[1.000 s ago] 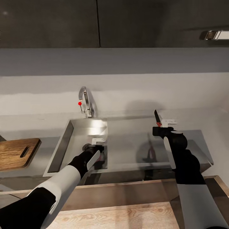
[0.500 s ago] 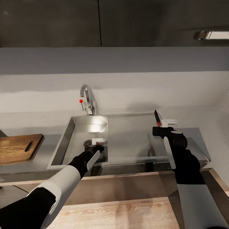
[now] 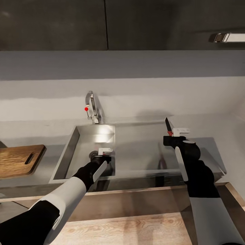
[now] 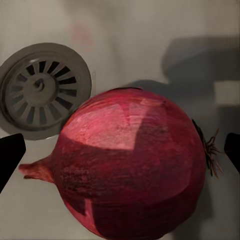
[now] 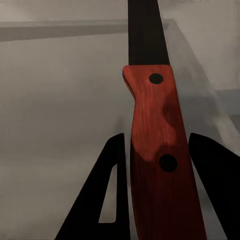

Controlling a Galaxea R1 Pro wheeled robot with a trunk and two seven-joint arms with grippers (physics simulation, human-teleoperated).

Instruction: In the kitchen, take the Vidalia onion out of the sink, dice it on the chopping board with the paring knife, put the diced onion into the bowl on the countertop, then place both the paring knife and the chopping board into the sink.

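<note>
Grey matte countertop (image 3: 224,129) is stretching across, one rectangular grey sink (image 3: 76,136) sitting at its centre. One dark wooden chopping board (image 3: 17,160) is lying at nine o'clock. Left gripper (image 4: 120,150), jaws wide, is straddling the single red-skinned onion (image 4: 132,165) beside the drain; closing and lifting look next. Right gripper (image 3: 174,136) is clamping one red-handled paring knife (image 5: 155,145), blade pointing twelve o'clock.

Dark grey wall cabinets (image 3: 54,23): hanging across the top of the head view, a vertical door seam running between them. Chrome bar handle (image 3: 227,37): sitting at the cabinets' lower right. Pale grey backsplash (image 3: 136,92): spreading directly beneath the cabinets. Light-wood surface (image 3: 129,231): lying nearest the camera, far below the cabinets.
</note>
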